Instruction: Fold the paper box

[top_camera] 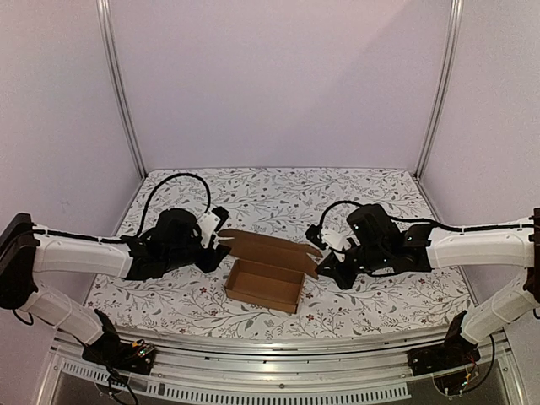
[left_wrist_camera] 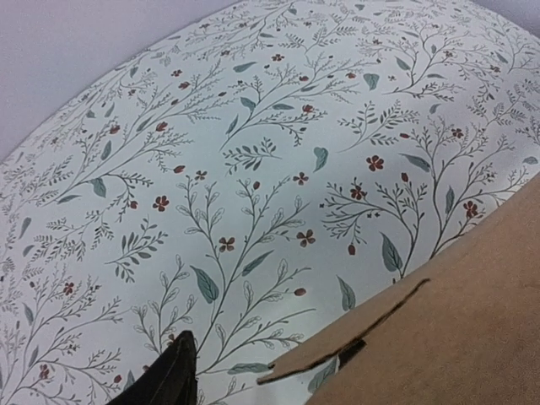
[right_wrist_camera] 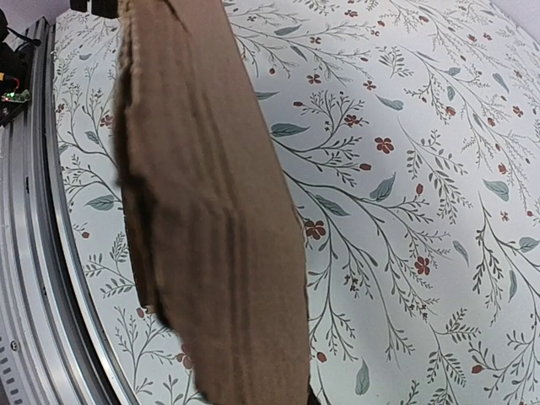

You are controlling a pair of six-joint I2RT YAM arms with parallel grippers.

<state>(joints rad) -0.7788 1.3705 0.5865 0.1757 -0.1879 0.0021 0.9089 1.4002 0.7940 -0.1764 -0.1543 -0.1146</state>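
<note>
The paper box (top_camera: pixel 264 285) is a plain brown open tray in the middle of the table, with its lid flap (top_camera: pixel 272 249) standing up along the far side. My left gripper (top_camera: pixel 221 243) is at the flap's left end. In the left wrist view one black fingertip (left_wrist_camera: pixel 173 375) shows, well apart from the cardboard edge (left_wrist_camera: pixel 472 321), and the other finger is hidden. My right gripper (top_camera: pixel 321 256) is at the flap's right end. In the right wrist view the flap (right_wrist_camera: pixel 211 211) fills the middle, and only a dark sliver of finger (right_wrist_camera: pixel 313 398) shows against its edge.
The table wears a white cloth with a floral print (top_camera: pixel 278 190). Aluminium posts (top_camera: pixel 122 93) stand at the back corners and plain walls close in the sides. A metal rail (right_wrist_camera: pixel 34 278) runs along the near table edge.
</note>
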